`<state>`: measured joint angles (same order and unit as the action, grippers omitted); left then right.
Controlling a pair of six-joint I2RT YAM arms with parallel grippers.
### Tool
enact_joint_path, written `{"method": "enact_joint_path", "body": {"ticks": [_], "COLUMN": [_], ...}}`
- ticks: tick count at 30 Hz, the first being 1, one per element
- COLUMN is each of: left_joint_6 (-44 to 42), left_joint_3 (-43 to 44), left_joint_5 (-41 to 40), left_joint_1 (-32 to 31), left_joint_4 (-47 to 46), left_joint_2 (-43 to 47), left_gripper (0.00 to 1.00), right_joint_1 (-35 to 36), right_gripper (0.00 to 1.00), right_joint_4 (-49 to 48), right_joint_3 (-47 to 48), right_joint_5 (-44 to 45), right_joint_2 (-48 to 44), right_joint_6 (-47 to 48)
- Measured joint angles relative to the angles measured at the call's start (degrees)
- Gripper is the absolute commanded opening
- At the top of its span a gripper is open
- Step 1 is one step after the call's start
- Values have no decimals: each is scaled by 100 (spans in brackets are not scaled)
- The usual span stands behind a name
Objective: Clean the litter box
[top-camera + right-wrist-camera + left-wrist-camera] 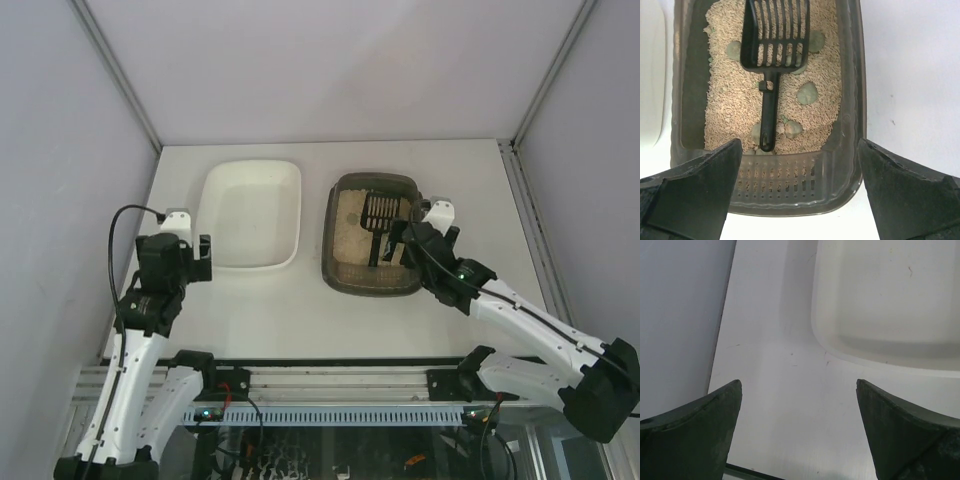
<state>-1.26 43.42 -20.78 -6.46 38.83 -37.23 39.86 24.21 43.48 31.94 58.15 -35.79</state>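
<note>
Black scoop [769, 112] lies centre-frame in litter box [852, 100]; right gripper [800, 144], spread wide, should drop squarely over its handle. Left gripper [799, 383] spread too, empty.

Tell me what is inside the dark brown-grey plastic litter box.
The litter box holds beige granular litter, a black slotted plastic scoop lying on it, and grey-green clumps. Anything under the scoop or buried is hidden.

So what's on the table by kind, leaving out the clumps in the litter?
Trays: 2 (white tray, empty; litter box, holding litter)
Scoops: 1 (black scoop, lying in the litter box)
Total: 3
</note>
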Motion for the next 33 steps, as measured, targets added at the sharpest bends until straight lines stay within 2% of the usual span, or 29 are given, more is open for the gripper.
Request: {"method": "enact_joint_path", "body": {"ticks": [3, 5, 7, 10, 13, 17, 22, 27, 33], "left_joint_6": [-330, -568, -743, -907, -981, -970, -767, -501, -367], "left_joint_3": [291, 673, 1021, 1421, 1657, 2192, 3185, 3246, 3246], "left_joint_5": [238, 636, 1078, 1777, 2151, 2426, 2712, 2964, 3106], "left_joint_1": [11, 11, 11, 0, -55, -136, -208, -254, -275], "left_joint_4": [170, 345, 476, 608, 713, 717, 442, 179, 61], "left_joint_2": [-339, -739, -1084, -1670, -2059, -2546, -3392, -3751, -3888], "left_gripper": [100, 100, 100, 100, 100, 100, 100, 100, 100], "right_joint_1": [50, 50, 7, -203, -372, -372, -503, -691, -697], "right_gripper": [95, 86, 81, 78, 66, 51, 46, 45, 48], "right_joint_4": [-76, -140, -221, -402, -313, -219, -140, 203, 592], "right_joint_3": [173, 232, 278, 396, 944, 1998, 2441, 2599, 3003], "right_joint_5": [-33, -144, -402, -1056, -1534, -1554, -1589, -1576, -1399], "right_joint_2": [162, 197, 223, 380, 981, 2129, 3320, 4063, 4282], "right_joint_6": [295, 525, 754, 885, 970, 1139, 1156, 1126, 999]}}
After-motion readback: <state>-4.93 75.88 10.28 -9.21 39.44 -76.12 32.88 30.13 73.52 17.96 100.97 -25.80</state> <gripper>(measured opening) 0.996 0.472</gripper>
